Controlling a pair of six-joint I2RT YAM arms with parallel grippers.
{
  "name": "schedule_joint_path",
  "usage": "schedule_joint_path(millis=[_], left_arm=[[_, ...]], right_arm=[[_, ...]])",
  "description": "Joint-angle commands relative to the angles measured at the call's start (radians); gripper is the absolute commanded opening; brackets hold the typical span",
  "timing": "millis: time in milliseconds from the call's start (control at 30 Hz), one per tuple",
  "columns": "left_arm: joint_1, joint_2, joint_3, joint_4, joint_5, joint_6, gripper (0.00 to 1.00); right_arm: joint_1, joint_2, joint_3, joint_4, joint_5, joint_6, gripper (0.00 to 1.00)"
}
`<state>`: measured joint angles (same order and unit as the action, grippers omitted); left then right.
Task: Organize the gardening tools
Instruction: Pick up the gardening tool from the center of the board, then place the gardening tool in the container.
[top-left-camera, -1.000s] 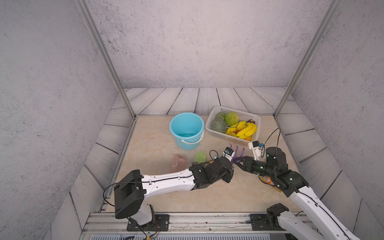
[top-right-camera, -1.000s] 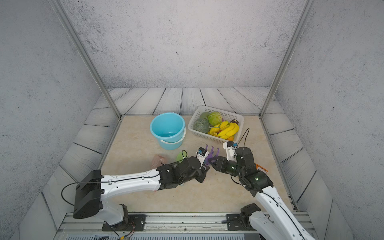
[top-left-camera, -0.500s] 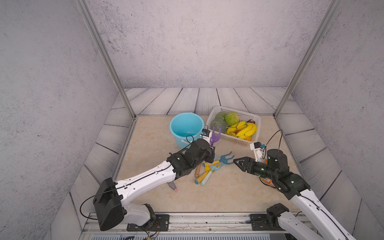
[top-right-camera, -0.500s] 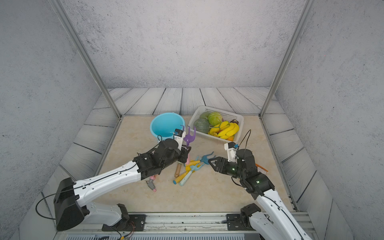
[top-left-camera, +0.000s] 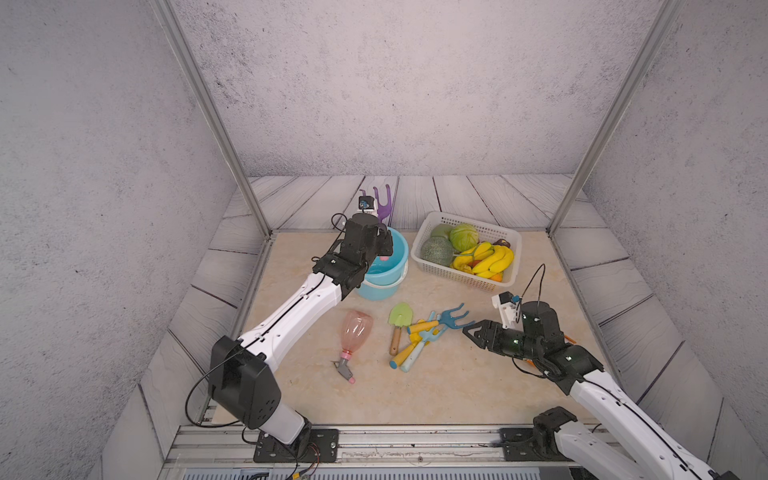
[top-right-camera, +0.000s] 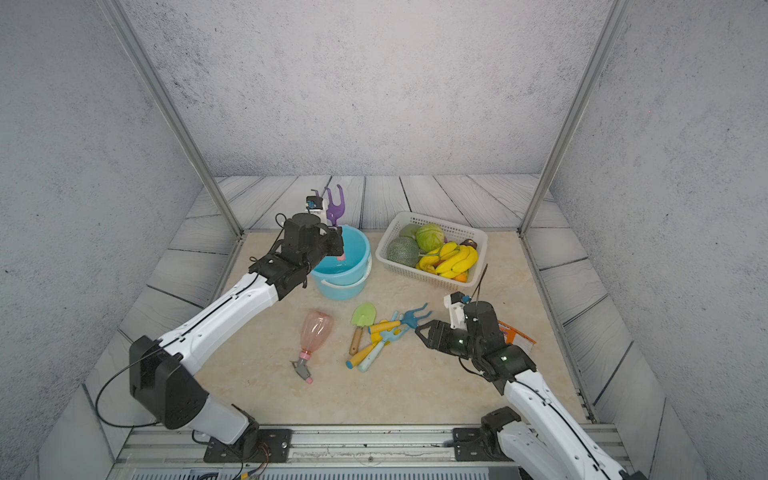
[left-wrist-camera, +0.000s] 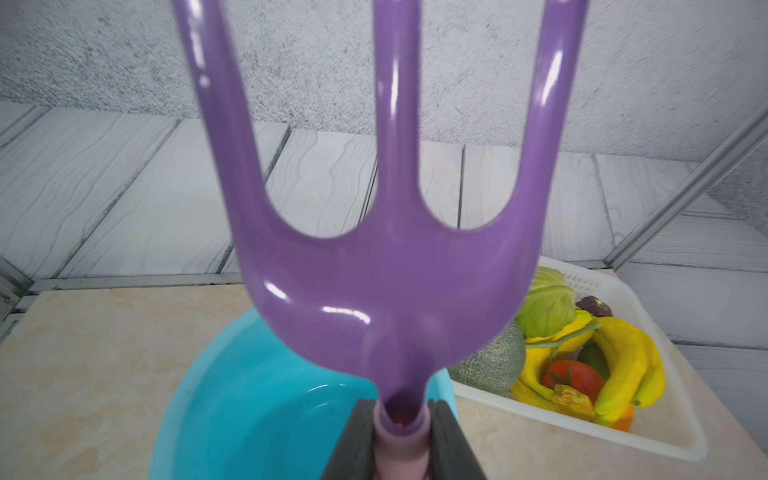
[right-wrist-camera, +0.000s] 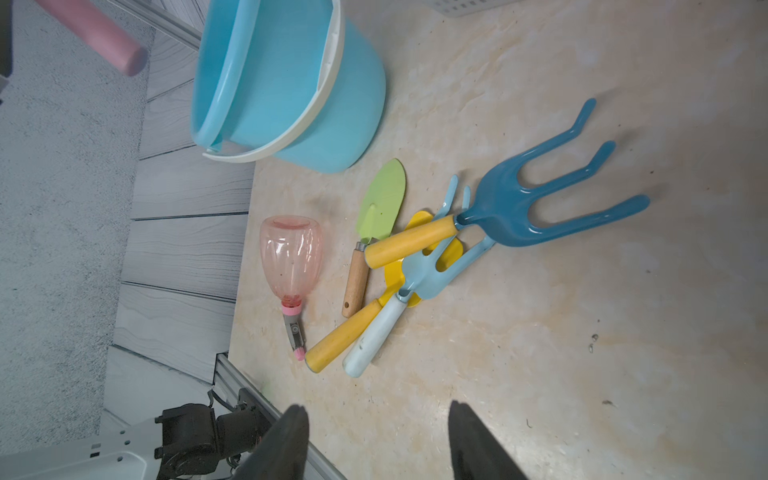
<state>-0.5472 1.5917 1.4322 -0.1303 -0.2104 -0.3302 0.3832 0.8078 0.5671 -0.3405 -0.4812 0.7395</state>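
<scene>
Left gripper (left-wrist-camera: 401, 419) is squeezing the purple fork (left-wrist-camera: 390, 291) over the bucket (left-wrist-camera: 232, 395), right gripper (right-wrist-camera: 377, 409) is just hanging open, holding nothing.

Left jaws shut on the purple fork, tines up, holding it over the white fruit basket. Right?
Wrong container. The left jaws are shut on the purple fork, tines up, holding it over the light-blue bucket, as the left wrist view shows.
</scene>
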Motion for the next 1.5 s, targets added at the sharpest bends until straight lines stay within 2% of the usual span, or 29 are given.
schedule_joint_path(millis=[0,200,300,633,933,1000,1067,1267,1467], left_arm=[[0.031,0.083,0.03,0.086,0.009,0.034,0.0],[0.056,0.216,0.067,0.132,0.022,0.063,0.0],[0.062,0.248,0.038,0.16,0.024,0.048,0.0],[0.067,0.278,-0.068,0.204,0.024,0.029,0.0],[0.069,0.278,-0.128,0.224,0.021,0.008,0.02],[0.069,0.276,-0.125,0.215,0.023,0.011,0.08],[0.069,0.269,-0.12,0.205,0.018,0.019,0.22],[0.069,0.218,-0.087,0.142,0.003,0.059,0.46],[0.07,0.149,-0.05,0.05,0.005,0.077,0.54]], right_arm=[[0.006,0.02,-0.024,0.035,-0.015,-0.019,0.59],[0.009,0.06,-0.038,0.057,-0.004,-0.04,0.59],[0.008,0.088,-0.038,0.074,0.004,-0.049,0.59],[0.009,0.207,-0.016,0.131,-0.017,-0.055,0.59],[0.009,0.212,-0.009,0.126,-0.014,-0.06,0.58],[0.009,0.203,-0.007,0.116,-0.013,-0.061,0.58],[0.01,0.192,-0.007,0.107,-0.008,-0.061,0.58],[0.01,0.17,-0.006,0.083,0.001,-0.059,0.58],[0.009,0.152,0.006,0.059,-0.001,-0.047,0.58]])
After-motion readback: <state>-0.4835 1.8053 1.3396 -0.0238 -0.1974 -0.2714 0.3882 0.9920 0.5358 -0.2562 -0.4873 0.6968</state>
